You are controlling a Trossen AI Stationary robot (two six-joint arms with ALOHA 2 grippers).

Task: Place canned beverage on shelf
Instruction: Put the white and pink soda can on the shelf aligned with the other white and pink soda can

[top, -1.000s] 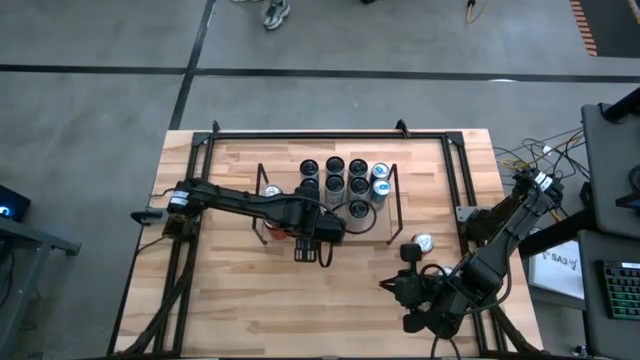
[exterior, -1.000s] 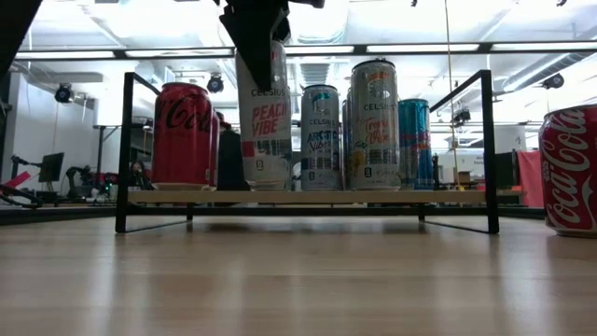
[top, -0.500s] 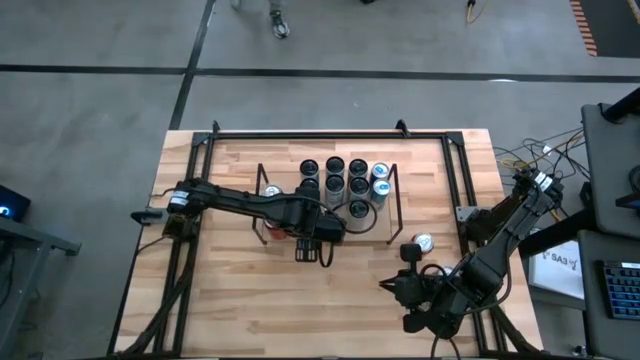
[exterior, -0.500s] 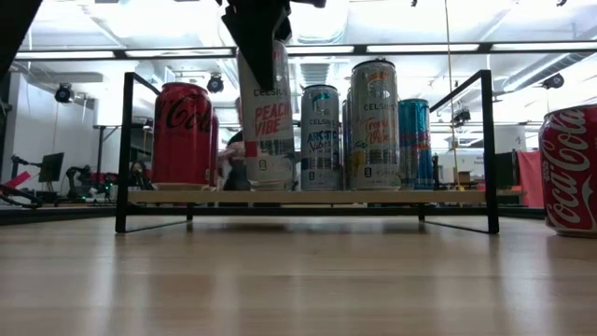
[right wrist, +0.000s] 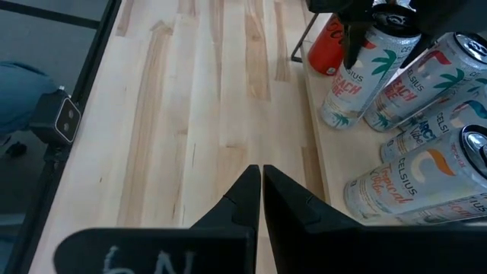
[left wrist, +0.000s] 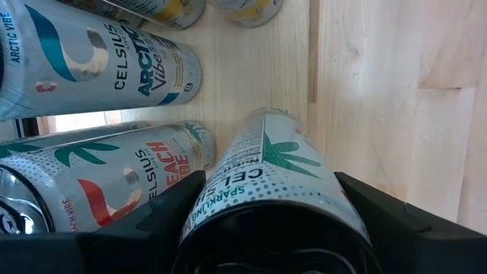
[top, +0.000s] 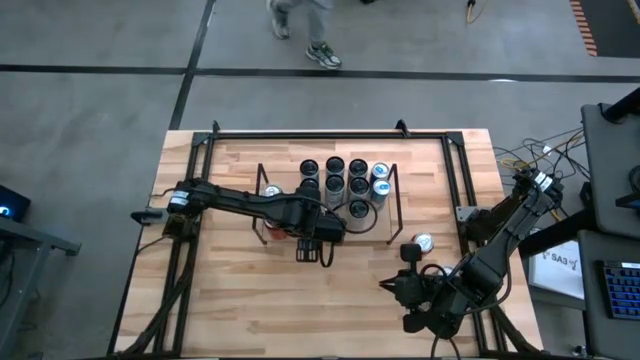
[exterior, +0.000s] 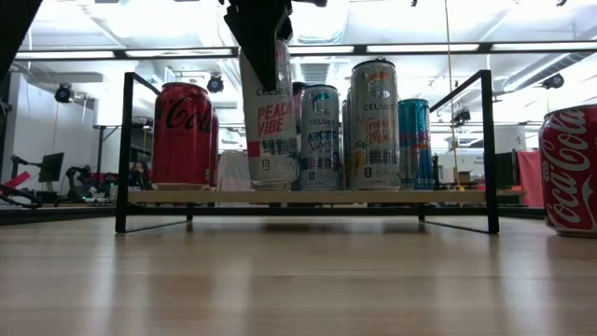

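The desk is pale, smooth wood planks — faintly sheeny. The cans are glossy printed metal; the shelf has thin matt-black wire frames.

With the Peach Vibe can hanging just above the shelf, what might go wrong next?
1. The left tool holds the Peach Vibe can tilted, its base just above the shelf; released now, it may tip.
2. The Arctic Vibe can stands right beside it, so lowering might nudge it.
3. The red cola can stands close on the other side, so the slot is tight.
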